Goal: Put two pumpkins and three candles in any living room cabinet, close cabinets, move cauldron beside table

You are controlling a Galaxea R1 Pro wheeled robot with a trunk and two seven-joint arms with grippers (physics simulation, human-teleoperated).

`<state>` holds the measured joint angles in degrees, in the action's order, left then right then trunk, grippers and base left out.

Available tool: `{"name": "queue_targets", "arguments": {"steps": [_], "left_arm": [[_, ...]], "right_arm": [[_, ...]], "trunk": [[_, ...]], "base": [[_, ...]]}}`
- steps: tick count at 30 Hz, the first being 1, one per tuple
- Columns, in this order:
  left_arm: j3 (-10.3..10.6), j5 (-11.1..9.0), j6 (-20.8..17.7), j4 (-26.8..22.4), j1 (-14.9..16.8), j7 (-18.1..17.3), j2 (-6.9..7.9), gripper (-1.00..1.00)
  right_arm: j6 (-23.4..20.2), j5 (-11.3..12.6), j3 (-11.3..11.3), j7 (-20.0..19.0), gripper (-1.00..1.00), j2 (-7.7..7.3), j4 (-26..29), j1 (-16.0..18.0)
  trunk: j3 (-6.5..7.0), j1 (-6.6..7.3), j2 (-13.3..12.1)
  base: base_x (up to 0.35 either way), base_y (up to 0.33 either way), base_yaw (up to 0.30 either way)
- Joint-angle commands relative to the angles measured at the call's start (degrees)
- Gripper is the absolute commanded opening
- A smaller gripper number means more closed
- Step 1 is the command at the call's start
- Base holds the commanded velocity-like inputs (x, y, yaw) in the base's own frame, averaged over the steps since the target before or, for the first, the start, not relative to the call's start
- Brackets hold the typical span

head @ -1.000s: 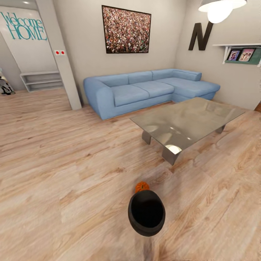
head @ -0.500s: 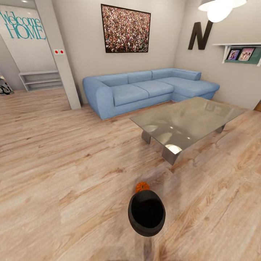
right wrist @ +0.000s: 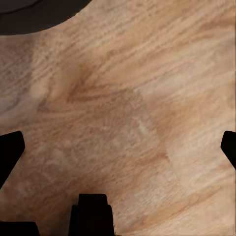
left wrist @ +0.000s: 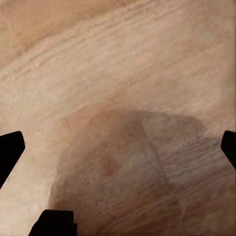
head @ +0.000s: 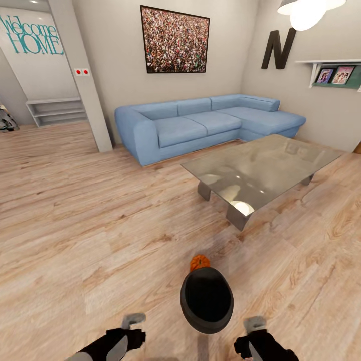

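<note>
The black cauldron stands on the wood floor just ahead of me, mouth up. One orange pumpkin sits right behind it, partly hidden by its rim. The glass-topped table stands further ahead to the right, apart from the cauldron. My left gripper hangs low to the cauldron's left, and my right gripper low to its right. In the wrist views the left gripper and right gripper are open over bare floor, holding nothing. The cauldron's dark edge shows in the right wrist view. Candles and cabinet are out of view.
A blue corner sofa lines the far wall behind the table. A grey pillar stands at the left, with low shelves beyond it. Open wood floor stretches to the left of the cauldron.
Both arms have come up into the bottom of the head view, either side of the cauldron. The view has shifted slightly; cauldron and pumpkin stay put.
</note>
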<state>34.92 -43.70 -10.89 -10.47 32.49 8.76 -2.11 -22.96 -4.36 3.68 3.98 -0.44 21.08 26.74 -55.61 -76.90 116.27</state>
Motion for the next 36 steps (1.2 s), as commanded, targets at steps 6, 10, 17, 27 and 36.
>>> {"name": "queue_targets", "arguments": {"steps": [6, 10, 17, 27, 36], "left_arm": [[-1.27, -0.17, -6.65, -8.88, 6.89, 12.80, -0.26, 1.00], [-6.13, -0.12, -15.75, -23.49, 7.86, 18.60, -1.25, 1.00], [-12.68, -0.08, -25.09, -36.55, 13.29, 21.56, -2.12, 1.00], [-13.22, -0.34, -25.69, -24.98, 20.51, 27.32, -5.77, 1.00], [-13.21, -0.33, -25.87, -22.18, 20.47, 27.43, -5.87, 1.00]], "right_arm": [[-13.82, -0.06, -3.17, 1.40, 1.00, 0.05, 19.43, 0.44], [-22.86, 0.02, -4.67, 3.06, 1.00, 0.15, 35.97, 0.68], [-32.53, 0.37, -4.89, 2.96, 1.00, 0.36, 42.44, 6.39], [-33.59, 0.27, -4.49, -0.72, 1.00, 0.42, 32.59, 13.53], [-33.07, 0.14, -4.14, -1.27, 1.00, 1.61, 27.83, 13.68]], "trunk": [[-0.02, 0.00, 0.00], [-0.02, 0.00, 0.00], [-0.02, 0.00, 0.00], [-0.01, 0.00, 0.00], [0.13, 0.00, 0.00]], "base": [[0.000, 0.000, 0.000], [0.000, 0.000, 0.000], [0.000, 0.000, 0.000], [0.000, 0.000, -0.038], [0.000, 0.000, -0.261]]}}
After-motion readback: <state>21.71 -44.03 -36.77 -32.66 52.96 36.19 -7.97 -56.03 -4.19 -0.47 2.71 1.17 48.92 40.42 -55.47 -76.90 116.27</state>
